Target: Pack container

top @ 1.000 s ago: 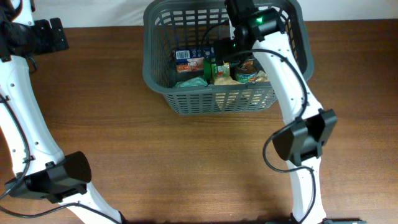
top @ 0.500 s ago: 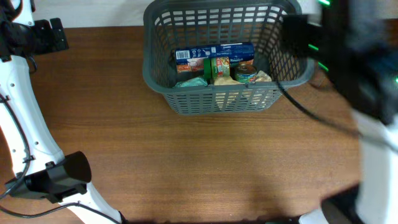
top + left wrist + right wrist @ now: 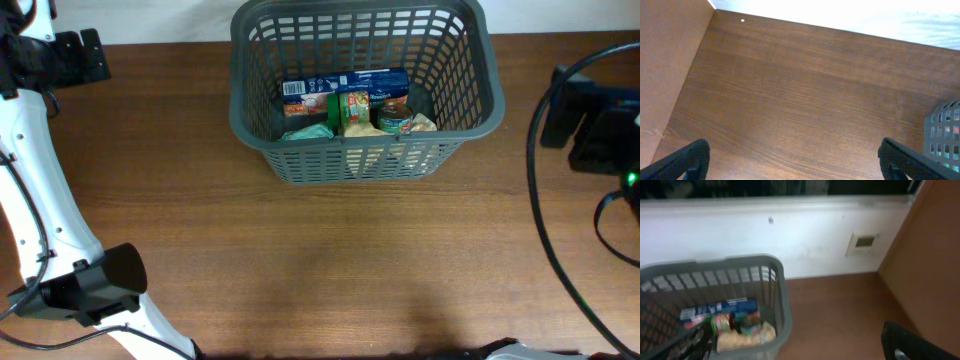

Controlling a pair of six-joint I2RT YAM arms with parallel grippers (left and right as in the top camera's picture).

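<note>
**Asker:** Where does the container sit?

**Describer:** In the overhead view the container (image 3: 360, 160), a dark grey slotted basket, stands at the top centre of the frame on the brown wooden table (image 3: 300, 260). It sits upright, with its far rim at the table's back edge.

**Asker:** What lies inside it?

**Describer:** A blue box (image 3: 345, 85) lies along the back. In front of it stand a green-labelled can (image 3: 355, 108) and a smaller tin (image 3: 395, 120). A teal packet (image 3: 308, 130) is on the left and a pale packet (image 3: 425, 122) on the right, all close together on the basket floor.

**Asker:** How are the grippers?

**Describer:** The left gripper (image 3: 795, 162) is spread wide. In its wrist view one dark fingertip shows in each lower corner, with bare wood between them and a sliver of the basket at the lower right edge. It holds nothing. The right gripper (image 3: 800, 347) is also spread wide and empty, with its fingers in the lower corners of its own view. That view looks across at the basket in the lower left, with a white wall behind. In the overhead view the right arm (image 3: 600, 125) sits at the right edge, well apart from the basket.
</note>
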